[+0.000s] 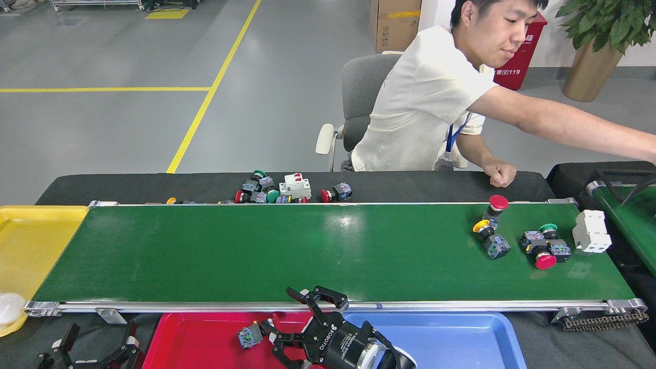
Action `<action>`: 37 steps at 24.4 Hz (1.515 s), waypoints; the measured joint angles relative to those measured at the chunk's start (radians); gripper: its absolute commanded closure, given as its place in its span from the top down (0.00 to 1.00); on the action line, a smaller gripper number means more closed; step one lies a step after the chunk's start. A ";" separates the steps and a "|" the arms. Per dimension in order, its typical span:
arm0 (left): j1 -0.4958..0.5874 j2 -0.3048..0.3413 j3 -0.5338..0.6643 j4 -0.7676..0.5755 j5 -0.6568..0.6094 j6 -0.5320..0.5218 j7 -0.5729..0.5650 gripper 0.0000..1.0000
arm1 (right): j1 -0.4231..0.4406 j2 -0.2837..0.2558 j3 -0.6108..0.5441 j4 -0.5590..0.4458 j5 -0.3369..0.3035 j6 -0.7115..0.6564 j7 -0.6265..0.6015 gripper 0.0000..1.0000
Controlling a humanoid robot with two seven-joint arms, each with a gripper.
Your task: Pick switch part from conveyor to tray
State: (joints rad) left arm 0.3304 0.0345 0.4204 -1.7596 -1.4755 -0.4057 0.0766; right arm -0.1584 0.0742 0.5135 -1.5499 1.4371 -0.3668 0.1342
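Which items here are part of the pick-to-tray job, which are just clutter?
Job:
- conveyor
- switch parts on the belt: red-cap, yellow-cap, green/red pair, white breaker
- red tray with a dropped switch part
- right gripper, open
- blue tray, yellow tray

Lying about:
- pile of switches behind the belt
- potted plant
- cardboard box

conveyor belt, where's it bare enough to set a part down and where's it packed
The conveyor is bare from the yellow tray end through its middle. The crowded patch is its right end: red-capped switch, yellow-capped switch, a touching switch pair and a white breaker.
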 measured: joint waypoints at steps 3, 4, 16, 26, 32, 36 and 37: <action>0.006 0.000 0.004 0.000 0.000 -0.013 0.000 1.00 | 0.105 -0.032 -0.188 -0.072 -0.032 0.058 -0.039 0.95; 0.007 0.000 0.005 0.000 0.000 -0.013 0.000 1.00 | 0.151 -0.033 -0.251 -0.095 -0.034 0.087 -0.066 0.96; 0.050 -0.010 0.035 -0.001 0.002 -0.002 0.001 1.00 | 0.378 -0.034 -0.446 -0.127 -0.035 0.458 -0.232 0.95; 0.045 -0.010 0.032 -0.001 0.002 0.000 0.001 1.00 | 0.135 -0.037 -0.314 0.015 0.002 0.528 -0.048 0.95; 0.042 -0.010 0.028 -0.001 0.002 0.000 0.001 1.00 | -0.001 -0.036 -0.299 0.160 0.000 0.561 -0.029 0.95; 0.042 -0.010 0.027 -0.001 0.002 0.000 0.001 1.00 | -0.095 -0.025 -0.298 0.265 -0.005 0.563 -0.027 0.95; 0.042 -0.010 0.026 -0.001 0.002 0.000 0.001 1.00 | -0.126 -0.017 -0.297 0.303 -0.005 0.565 -0.027 0.95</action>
State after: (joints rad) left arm 0.3722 0.0243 0.4468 -1.7603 -1.4738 -0.4056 0.0775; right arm -0.2846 0.0574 0.2160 -1.2469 1.4319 0.1981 0.1070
